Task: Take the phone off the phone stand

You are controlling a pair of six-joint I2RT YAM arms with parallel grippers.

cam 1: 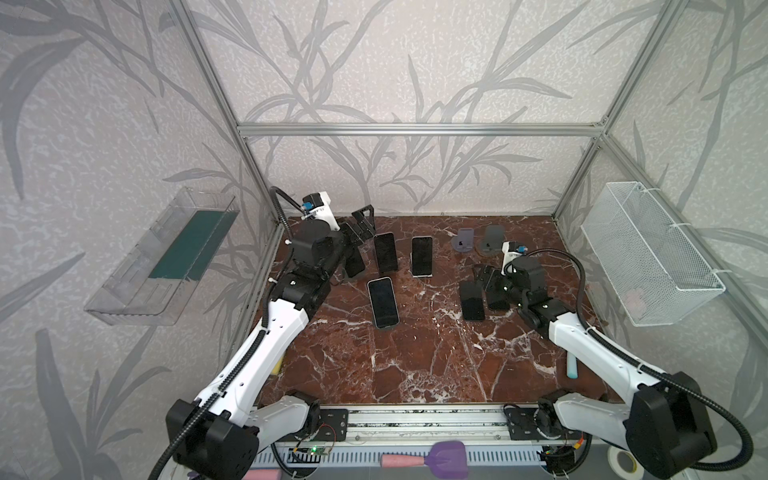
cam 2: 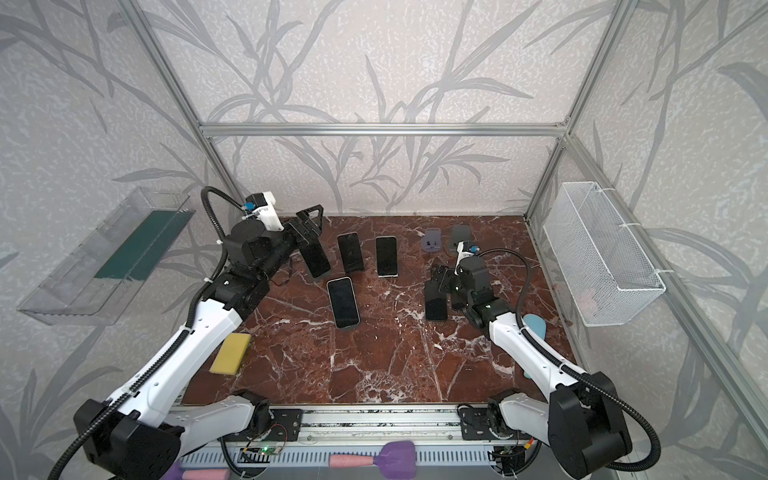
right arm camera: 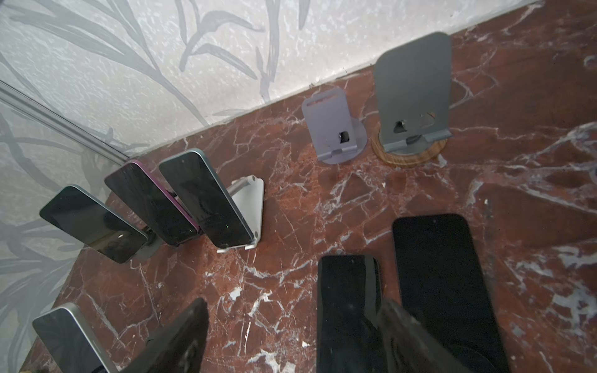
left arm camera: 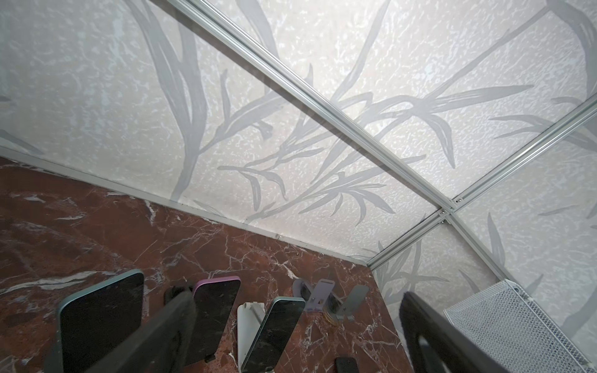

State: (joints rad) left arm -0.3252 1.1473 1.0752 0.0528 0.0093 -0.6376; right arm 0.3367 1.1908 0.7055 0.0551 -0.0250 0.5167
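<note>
The white stand (cam 1: 421,274) near the middle of the marble worktop (cam 1: 415,365) props a teal-edged phone (right arm camera: 206,198). Just left of the white stand leans a purple-edged one (right arm camera: 151,203), and beyond that another teal one (right arm camera: 93,222). A fourth (cam 1: 383,302) stands left of the white stand and nearer the robot. Every screen is dark, and any maker's marks are too small to read.

Right of the white stand and nearer the robot are two black handsets. The narrower one, the phone (right arm camera: 347,306), leans upright, and whatever props it is hidden behind it. The wider handset (right arm camera: 442,290) is just beside it, on the side away from the white stand.

The right claw (right arm camera: 294,302) straddles the phone, mostly open. One finger (right arm camera: 397,323) sits at the phone's edge. The other finger (right arm camera: 184,332) stands apart, with bare marble showing between it and the phone, so the claw clamps nothing.

The left claw (left arm camera: 297,295) hangs raised, left of the white stand past the far teal one. It is spread wide and empty.

Right of the white stand, toward the back wall, are two bare stands: a lilac stand (right arm camera: 336,129) and a grey stand (right arm camera: 410,106) on a wooden disc. A yellow sponge (cam 2: 230,353) lies far left of the white stand, by the left arm.
</note>
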